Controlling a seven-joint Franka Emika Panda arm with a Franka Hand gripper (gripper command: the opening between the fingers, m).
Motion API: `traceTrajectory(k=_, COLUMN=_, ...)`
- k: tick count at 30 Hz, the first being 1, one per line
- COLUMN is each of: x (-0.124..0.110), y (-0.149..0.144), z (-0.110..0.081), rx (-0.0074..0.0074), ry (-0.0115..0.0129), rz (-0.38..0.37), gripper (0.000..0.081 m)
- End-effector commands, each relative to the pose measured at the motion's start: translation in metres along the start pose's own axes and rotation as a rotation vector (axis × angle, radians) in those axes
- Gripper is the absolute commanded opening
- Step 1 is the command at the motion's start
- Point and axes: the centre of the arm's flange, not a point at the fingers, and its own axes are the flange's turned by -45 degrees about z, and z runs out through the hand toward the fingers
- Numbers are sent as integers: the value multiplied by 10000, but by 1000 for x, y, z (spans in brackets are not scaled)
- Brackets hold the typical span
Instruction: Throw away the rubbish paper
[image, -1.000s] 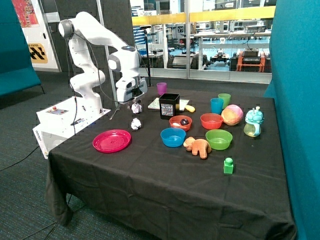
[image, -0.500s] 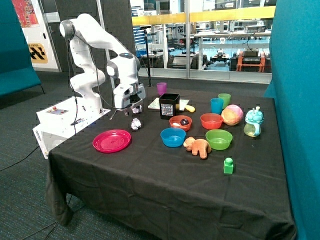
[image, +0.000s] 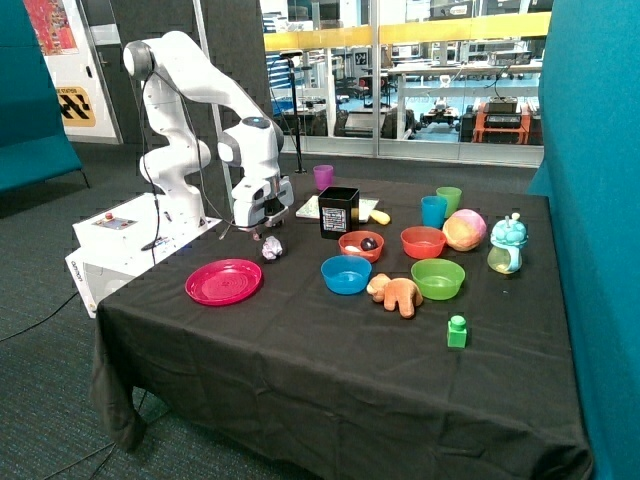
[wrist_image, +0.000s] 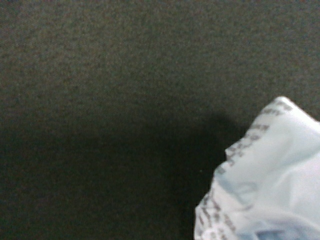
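**Gripper lowered over one paper ball, second ball in plain sight**

One crumpled paper ball (image: 272, 247) is seen on the black tablecloth (image: 300, 340), between the pink plate (image: 224, 281) and the black box (image: 339, 212). A second paper ball (wrist_image: 262, 185) is shown close up in the wrist view, resting on the cloth; rows of small grey printed letters are carried on its creases, but none can be read. In the outside view that ball is hidden under the gripper (image: 262, 228), which is held low, just above the cloth, beside the visible ball and near the flat white sheet (image: 312, 207). Whether the fingers are spread or closed cannot be told, and contact with the paper cannot be judged. A white label with dark print is borne on the box; its wording is not legible. Neither ball is seen in any container.
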Motion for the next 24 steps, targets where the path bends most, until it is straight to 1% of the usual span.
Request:
traceTrajectory(k=1, x=-3, y=1, z=19, rx=8, ry=5, rz=-86, gripper=808)
traceTrajectory(k=5, x=-4, y=5, z=21, rx=8, ry=5, rz=-146, gripper=808)
traceTrajectory(k=6, x=-5, y=7, z=22, rx=8, ry=5, rz=-27, gripper=807)
traceTrajectory(k=14, x=-9, y=13, z=27, rx=8, ry=5, rz=67, gripper=802)
traceTrajectory(k=21, x=-9, y=11, z=33, rx=8, ry=5, rz=37, gripper=791)
traceTrajectory(k=24, x=-7, y=7, z=36, rx=8, ry=5, rz=-113, gripper=787)
